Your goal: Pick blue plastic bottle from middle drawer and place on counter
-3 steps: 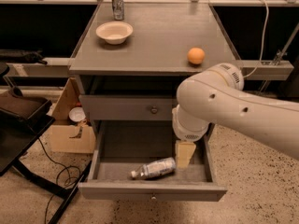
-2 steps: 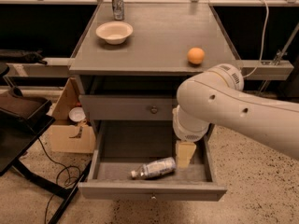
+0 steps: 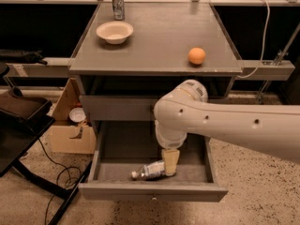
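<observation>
The blue plastic bottle (image 3: 149, 170) lies on its side near the front of the open middle drawer (image 3: 150, 192), white cap pointing left. My gripper (image 3: 170, 162) hangs from the big white arm and reaches down into the drawer. Its tan tip is at the bottle's right end, touching or just overlapping it. The arm hides the back right of the drawer. The counter (image 3: 159, 36) is the grey top above.
On the counter stand a white bowl (image 3: 115, 32), an orange (image 3: 197, 56) and a silver can (image 3: 117, 3) at the back. The shut upper drawer front (image 3: 117, 108) is above. A cardboard box (image 3: 70, 130) and a black stand (image 3: 18, 121) sit to the left.
The arm has swung left and the gripper has gone a little lower, from beside the bottle to its right end. The bottle has hardly moved.
</observation>
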